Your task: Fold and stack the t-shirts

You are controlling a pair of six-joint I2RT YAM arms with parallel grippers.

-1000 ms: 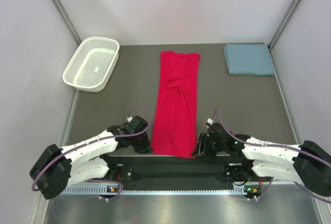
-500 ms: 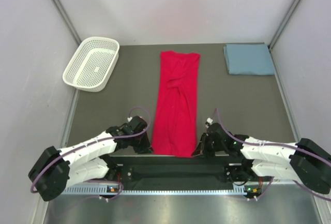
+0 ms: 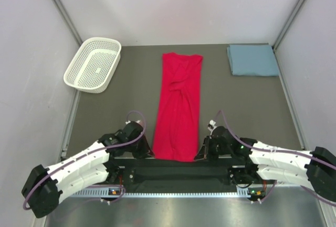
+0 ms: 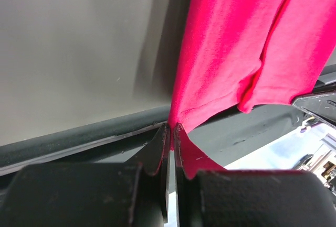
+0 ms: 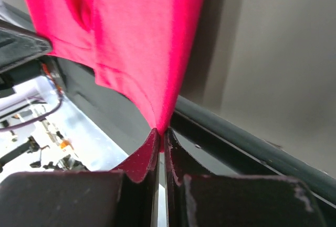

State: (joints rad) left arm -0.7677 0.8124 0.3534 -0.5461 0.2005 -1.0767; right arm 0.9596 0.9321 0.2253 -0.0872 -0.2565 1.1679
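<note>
Two shirts make up the job, and one looks finished: the blue-grey shirt (image 3: 253, 60) lies folded into a flat rectangle at the far right corner of the table (image 3: 115, 111), well apart from everything else. The red shirt (image 3: 178, 106) lies as a long narrow strip down the middle, collar end far and hem at the near edge. The left gripper (image 3: 149, 152) is clenched on the near left hem corner and the right gripper (image 3: 201, 152) on the near right one; both wrist views show cloth pinched between closed fingers and drawn taut. As I judge it, the lengthwise folds are done, while the crosswise fold and the stacking on the blue-grey shirt remain. The white basket (image 3: 93, 64) sits at the far left.
</note>
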